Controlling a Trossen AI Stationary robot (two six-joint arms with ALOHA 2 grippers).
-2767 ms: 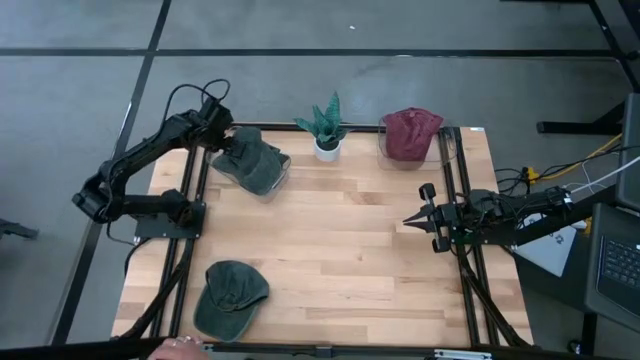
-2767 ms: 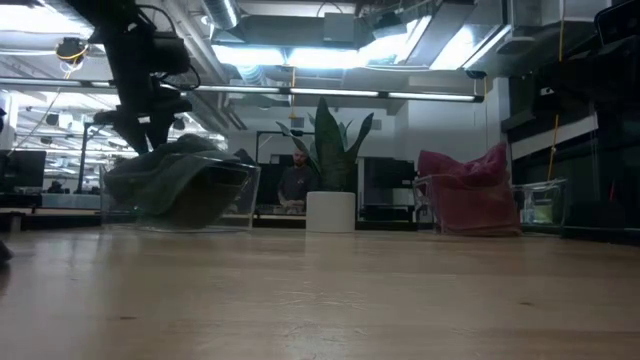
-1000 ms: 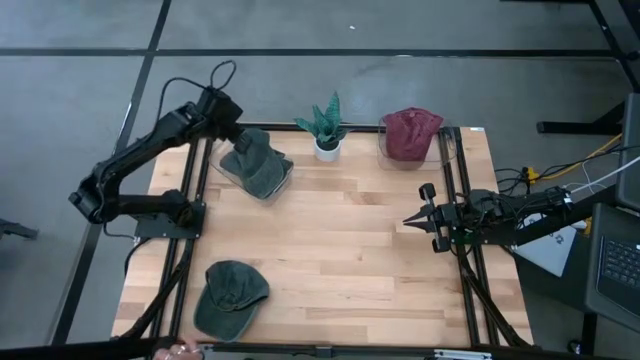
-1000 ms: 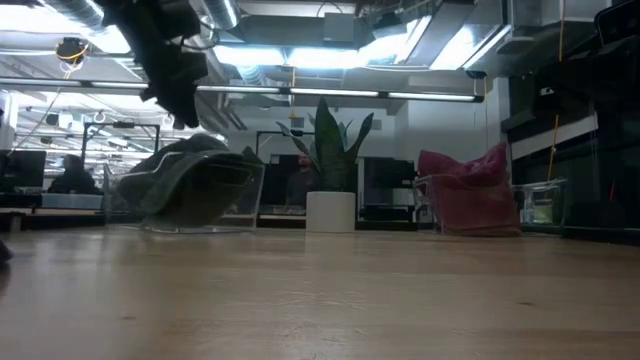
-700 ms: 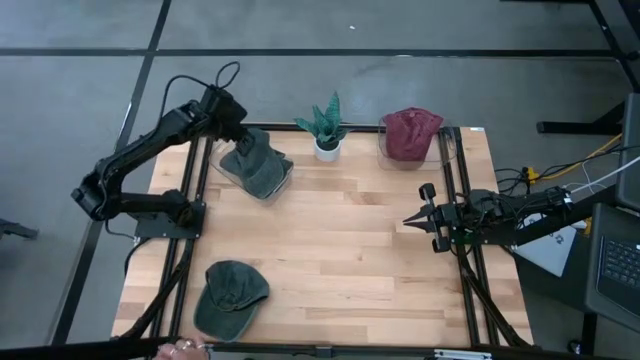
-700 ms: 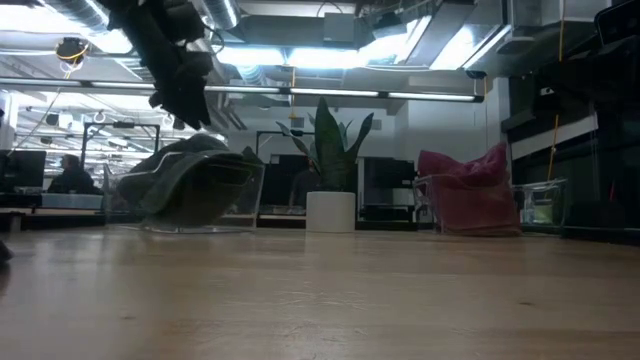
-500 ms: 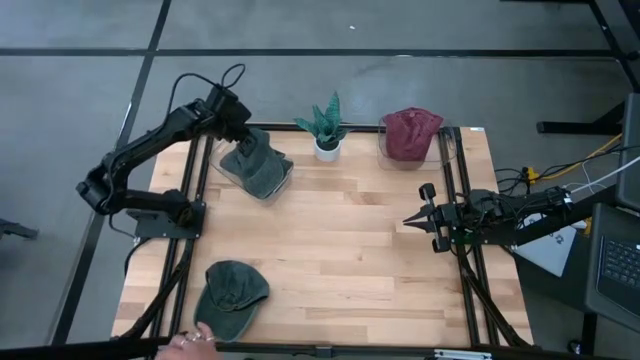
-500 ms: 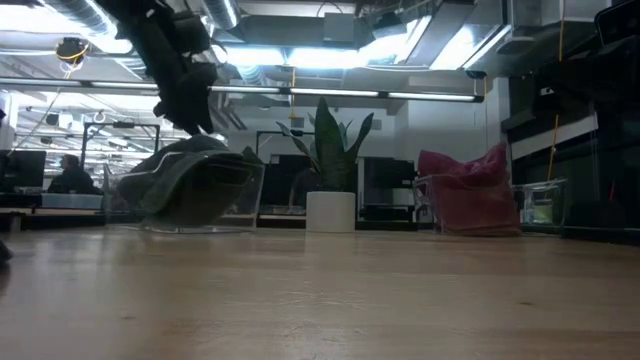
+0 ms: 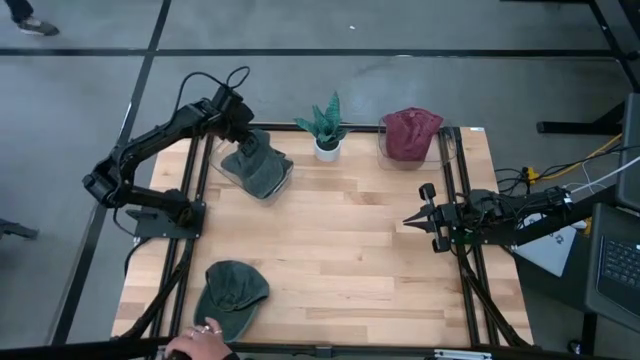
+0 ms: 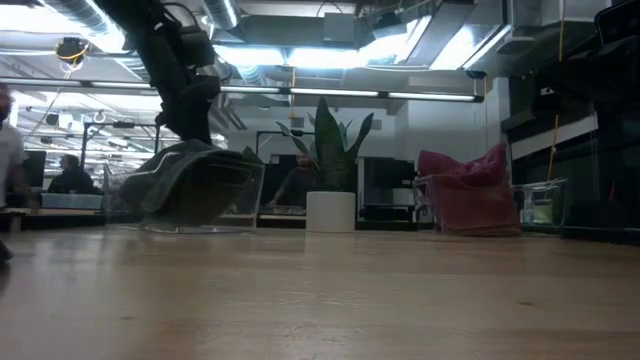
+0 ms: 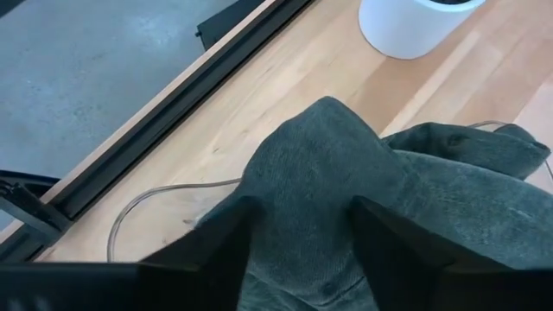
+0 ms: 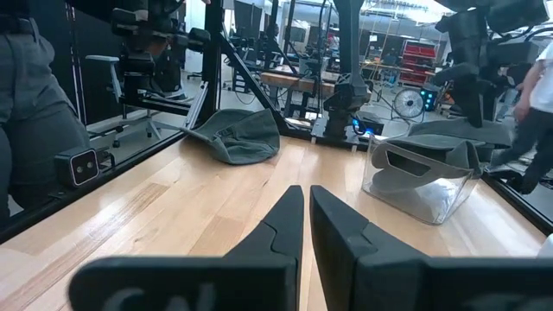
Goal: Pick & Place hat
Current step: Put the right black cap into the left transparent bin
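Hat [image 9: 255,165] in clear bin; left gripper [image 11: 298,238] spread above it; right gripper [image 12: 306,226] closed.

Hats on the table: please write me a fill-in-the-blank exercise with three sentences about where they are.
1. The dark red hat sits in a clear box at the back, on the ______ arm's side.
2. The potted plant has a ______ pot.
3. The left hand is over the green hat in the clear box, and its fingers are ______.

Missing words: right; white; open
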